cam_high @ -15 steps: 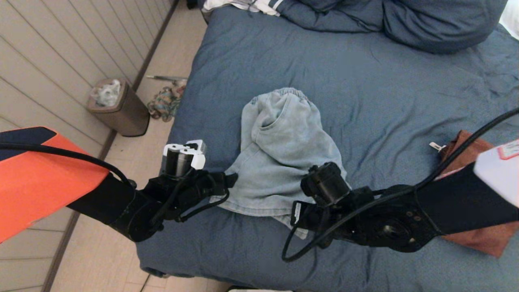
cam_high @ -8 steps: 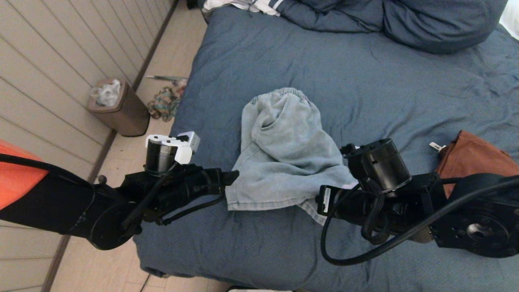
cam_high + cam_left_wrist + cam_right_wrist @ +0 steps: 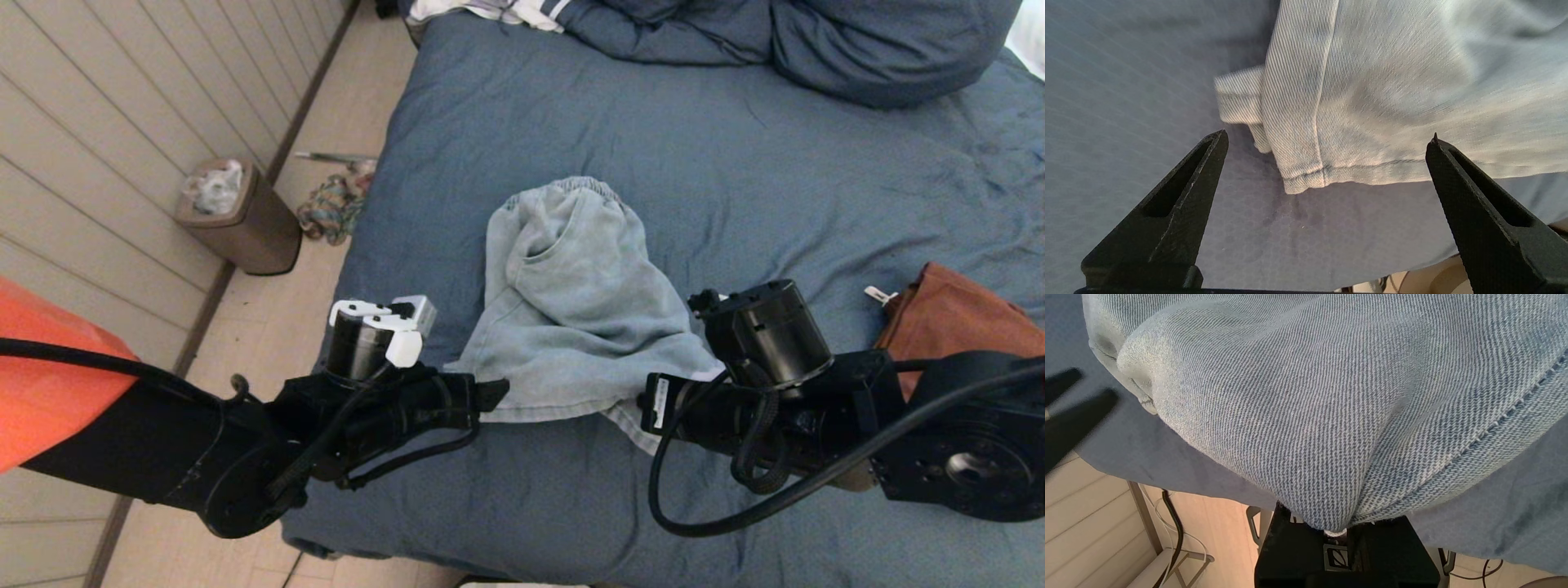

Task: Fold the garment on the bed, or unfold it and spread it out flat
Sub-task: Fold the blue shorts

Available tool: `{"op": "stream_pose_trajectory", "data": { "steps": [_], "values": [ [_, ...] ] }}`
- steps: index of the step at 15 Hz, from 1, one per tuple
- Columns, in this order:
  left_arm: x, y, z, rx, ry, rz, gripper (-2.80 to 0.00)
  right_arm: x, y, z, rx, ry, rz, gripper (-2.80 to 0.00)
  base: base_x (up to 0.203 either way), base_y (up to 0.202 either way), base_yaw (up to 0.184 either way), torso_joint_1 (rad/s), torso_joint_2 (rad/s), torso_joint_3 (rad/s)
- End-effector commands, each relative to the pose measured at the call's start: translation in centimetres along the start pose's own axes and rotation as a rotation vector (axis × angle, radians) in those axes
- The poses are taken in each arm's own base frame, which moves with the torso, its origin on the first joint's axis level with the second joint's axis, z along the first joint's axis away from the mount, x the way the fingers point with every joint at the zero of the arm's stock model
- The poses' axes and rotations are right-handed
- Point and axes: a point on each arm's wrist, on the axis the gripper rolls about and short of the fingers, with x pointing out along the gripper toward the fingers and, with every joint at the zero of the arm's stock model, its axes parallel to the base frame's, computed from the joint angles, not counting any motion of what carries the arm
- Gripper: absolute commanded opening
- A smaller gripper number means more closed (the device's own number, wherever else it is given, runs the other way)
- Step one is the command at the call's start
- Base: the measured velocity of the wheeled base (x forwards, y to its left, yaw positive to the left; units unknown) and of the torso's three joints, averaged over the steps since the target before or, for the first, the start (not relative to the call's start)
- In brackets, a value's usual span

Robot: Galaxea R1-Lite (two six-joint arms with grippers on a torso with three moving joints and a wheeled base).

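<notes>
A pale blue denim garment point(image 3: 571, 310) lies crumpled on the slate-blue bed point(image 3: 735, 163), waistband toward the far side. My left gripper point(image 3: 494, 392) hovers open at the garment's near-left hem corner point(image 3: 1302, 179); its black fingers point(image 3: 1184, 179) straddle that corner without touching it. My right gripper point(image 3: 645, 408) is at the near-right hem, shut on a pinch of the denim point(image 3: 1327, 522), which bunches out of its jaws and hangs taut above the bed.
A rust-brown cloth point(image 3: 955, 318) lies on the bed's right side behind the right arm. Blue pillows point(image 3: 857, 41) sit at the far end. On the floor to the left stand a brown bin point(image 3: 237, 216) and a coloured rag point(image 3: 331, 208). The bed's near edge is just below both grippers.
The right arm pulled its hem corner to the right, then held still. The left gripper swung away, then came nearer and right to the garment's near-left corner, staying open.
</notes>
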Motion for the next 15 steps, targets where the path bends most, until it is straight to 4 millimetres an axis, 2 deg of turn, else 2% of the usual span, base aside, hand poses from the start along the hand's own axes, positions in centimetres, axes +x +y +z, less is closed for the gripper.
{"op": "stream_pose_trajectory", "data": {
  "steps": [1,4,9,15],
  "values": [
    [2.0,0.4,-1.3,0.001,0.042,0.023,0.0,0.1,0.0,-0.1,0.001,0.004,-0.003,-2.8,0.0,0.0,0.0,0.0,0.0,0.0],
    [2.9,0.6,-1.2,-0.031,0.03,0.042,0.0,0.0,0.0,-0.2,0.002,0.004,-0.002,-2.8,0.0,0.0,0.0,0.0,0.0,0.0],
    [3.9,2.7,0.2,-0.074,-0.01,0.091,0.0,0.2,-0.1,-0.5,-0.003,0.013,-0.005,-2.8,0.0,0.0,0.0,0.0,0.0,0.0],
    [4.3,2.6,0.6,-0.095,-0.027,0.086,0.0,0.1,-0.1,-0.4,-0.001,0.012,-0.004,-2.8,0.0,0.0,0.0,0.0,0.0,0.0]
  ]
}}
